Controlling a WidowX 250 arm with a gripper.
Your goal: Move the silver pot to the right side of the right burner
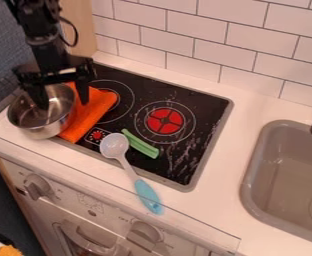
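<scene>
Camera view: spread pincer is hanging over silver pot at L edge of stovetop, step prob. being the grasp, next move requiring closing on it, then carrying it past R burner.

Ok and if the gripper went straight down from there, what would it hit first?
Likely the silver pot, its rim lying under the open gripper, though depth is hard to judge.

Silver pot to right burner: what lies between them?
In the camera view, an orange cloth lies beside the silver pot, partly over the left burner, then cooktop up to the right burner. The spoon and green piece lie nearer the front.
</scene>
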